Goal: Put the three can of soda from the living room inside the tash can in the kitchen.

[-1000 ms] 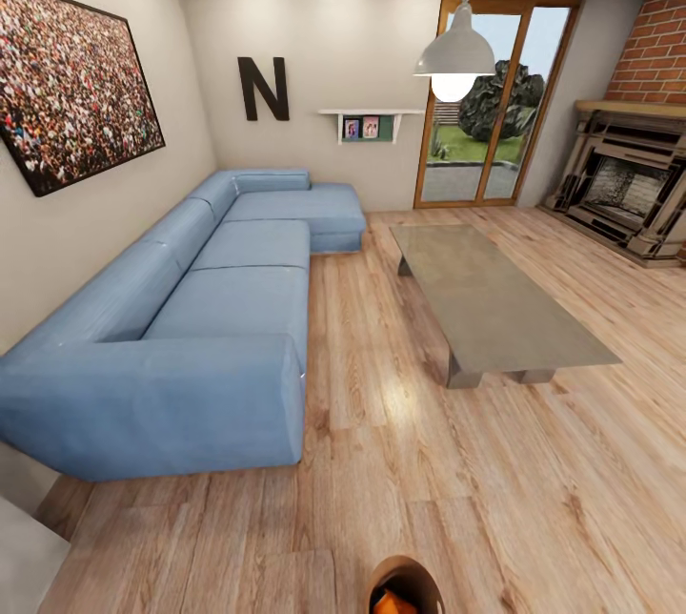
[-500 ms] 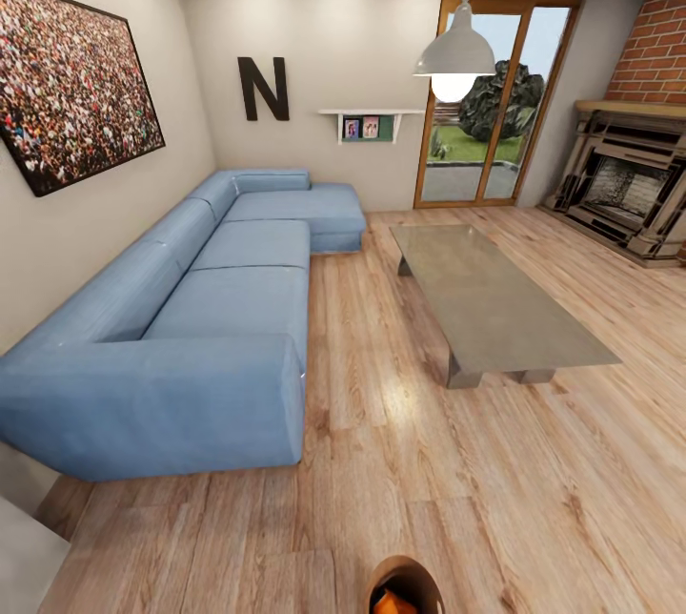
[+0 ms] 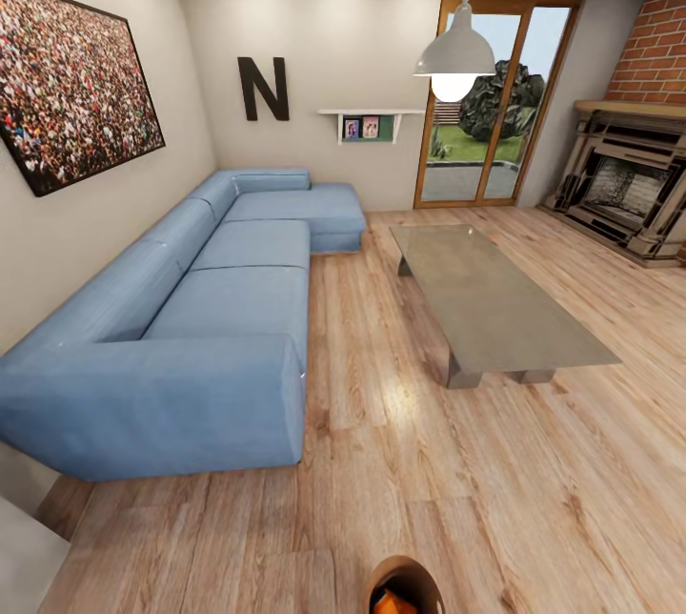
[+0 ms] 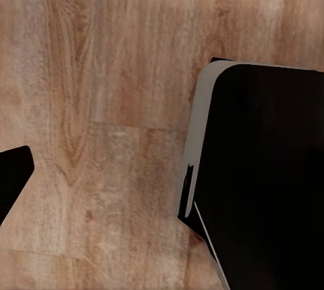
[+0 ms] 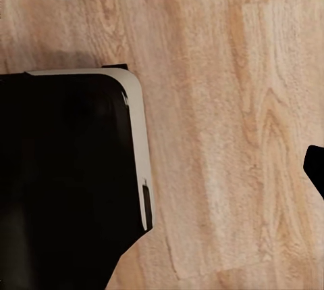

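Floorboards of light wood (image 3: 448, 480) run across the living room, where a long blue corner sofa (image 3: 205, 328) is set along the left wall and a grey-brown low table (image 3: 495, 304) stands to its right, well apart from it. A brick fireplace (image 3: 634, 194) is seen at the far right, a black letter N (image 3: 263, 89) on the back wall.

At the bottom edge of the head view the rim of the trash can (image 3: 408, 572) is cut off by the frame, and something bright orange (image 3: 393, 603) lies inside it, judged to be one soda can; the other cans cannot be placed.

Both wrist views look down on bare floor beside a black body part of the robot (image 4: 270, 182); whether either pair of jaws is spread or closed cannot be told.

A soda can is judged light, rigid but dentable, and smooth. It is best taken across the middle of its side wall, with moderate squeeze.
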Motion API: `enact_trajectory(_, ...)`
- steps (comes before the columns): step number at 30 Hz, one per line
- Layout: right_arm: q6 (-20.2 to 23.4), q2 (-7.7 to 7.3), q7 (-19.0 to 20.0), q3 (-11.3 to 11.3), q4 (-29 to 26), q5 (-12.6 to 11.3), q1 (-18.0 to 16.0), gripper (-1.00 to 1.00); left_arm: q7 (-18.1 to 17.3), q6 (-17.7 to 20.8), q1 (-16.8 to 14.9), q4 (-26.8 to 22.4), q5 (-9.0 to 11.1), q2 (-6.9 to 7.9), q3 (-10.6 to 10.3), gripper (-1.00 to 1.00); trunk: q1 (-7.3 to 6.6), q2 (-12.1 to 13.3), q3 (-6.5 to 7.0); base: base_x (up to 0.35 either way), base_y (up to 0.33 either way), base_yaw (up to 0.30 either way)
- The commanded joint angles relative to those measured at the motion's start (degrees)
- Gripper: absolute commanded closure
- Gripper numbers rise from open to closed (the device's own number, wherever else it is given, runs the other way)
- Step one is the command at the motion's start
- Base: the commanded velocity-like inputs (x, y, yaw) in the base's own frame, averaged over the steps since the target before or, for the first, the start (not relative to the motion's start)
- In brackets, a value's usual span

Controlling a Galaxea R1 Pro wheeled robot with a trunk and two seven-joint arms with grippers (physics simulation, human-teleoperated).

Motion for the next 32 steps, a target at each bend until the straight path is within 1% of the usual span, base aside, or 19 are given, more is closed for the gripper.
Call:
enact_trajectory(1,0.0,0.03,0.0,-0.01,0.02,-0.01,0.0,-1.0,0.0,0.0,0.0,0.0,0.0,0.0,0.0,-1.0,0.0,0.0,0.0,0.0,0.0,0.0)
enact_trajectory(32,0.0,0.17,0.0,-0.02,0.11,-0.02,0.0,-1.0,0.0,0.0,0.0,0.0,-0.01,-0.01,0.0,-1.0,0.0,0.0,0.0,0.0,0.0,0.0)
